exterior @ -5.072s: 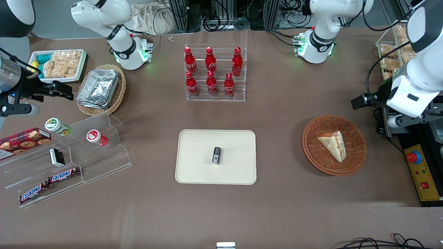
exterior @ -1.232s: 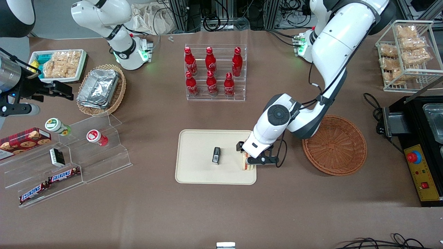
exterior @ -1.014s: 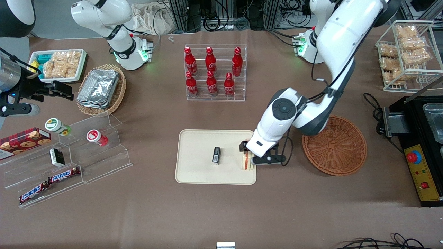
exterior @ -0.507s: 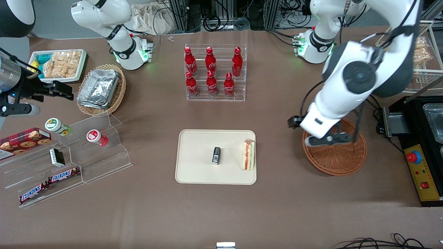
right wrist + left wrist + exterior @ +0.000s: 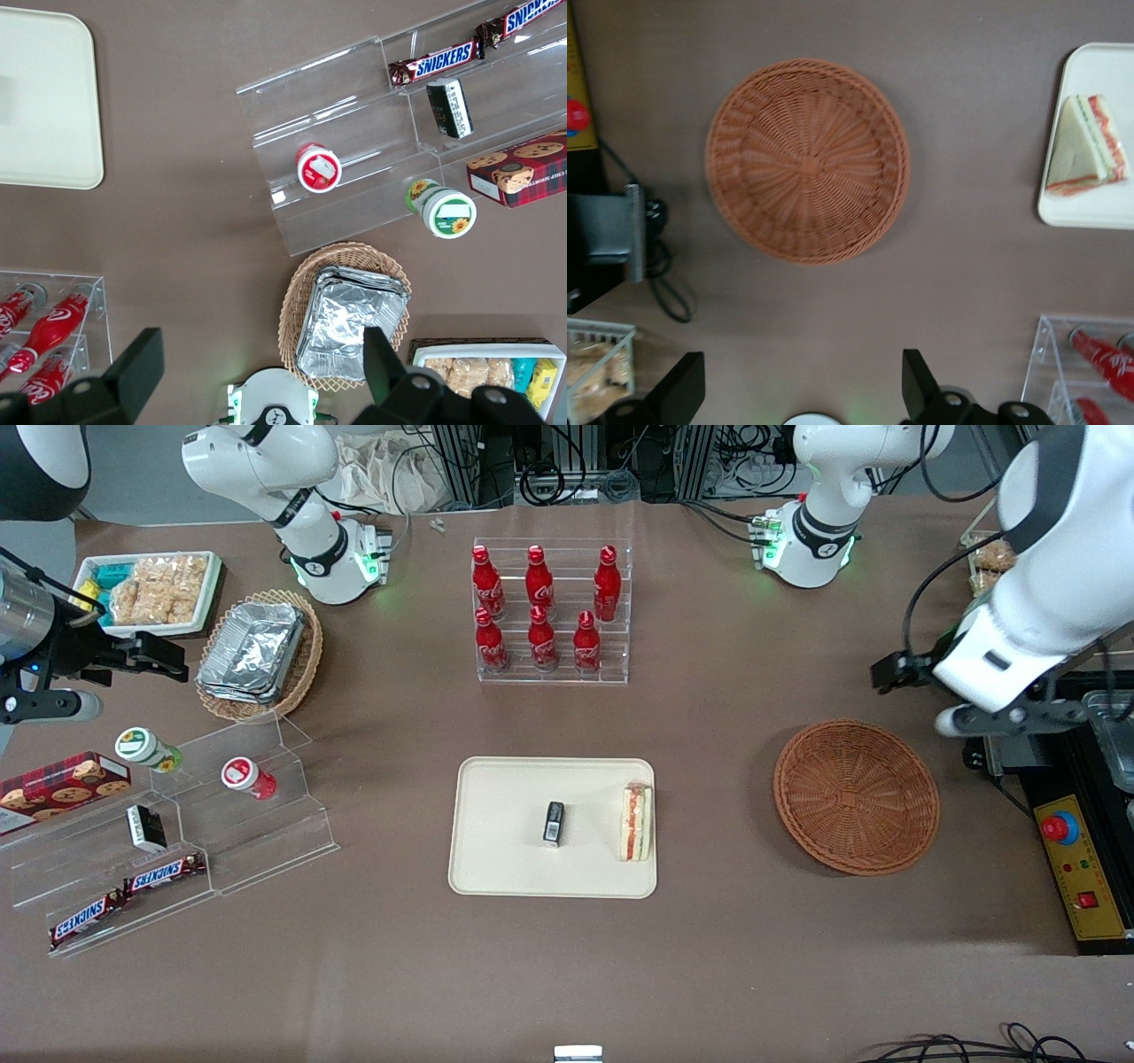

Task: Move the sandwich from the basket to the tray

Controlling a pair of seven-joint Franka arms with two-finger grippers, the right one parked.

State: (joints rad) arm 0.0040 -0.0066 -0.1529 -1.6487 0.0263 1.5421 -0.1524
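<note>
The sandwich [image 5: 636, 822] stands on its edge on the cream tray [image 5: 505, 806], close to the rim that faces the basket. Its red and green filling shows in the left wrist view too, where the sandwich [image 5: 1085, 146] rests on the tray [image 5: 1099, 208]. The reddish-brown wicker basket [image 5: 856, 797] holds nothing, and the basket [image 5: 806, 159] shows bare weave inside. My gripper [image 5: 1010, 717] hangs high above the table at the working arm's end, a little farther from the front camera than the basket. The gripper [image 5: 802, 390] is open with nothing between its fingers.
A small black object [image 5: 554, 822] lies mid-tray. A clear rack of red bottles [image 5: 551, 611] stands farther from the camera than the tray. A black unit with a red button [image 5: 1060, 828] sits beside the basket. Acrylic shelves [image 5: 177, 824] and a tan basket of foil trays [image 5: 257, 651] lie toward the parked arm's end.
The gripper let go of the sandwich on the tray, rose, passed over the basket and swung out to the working arm's end. The sandwich stayed where it was set.
</note>
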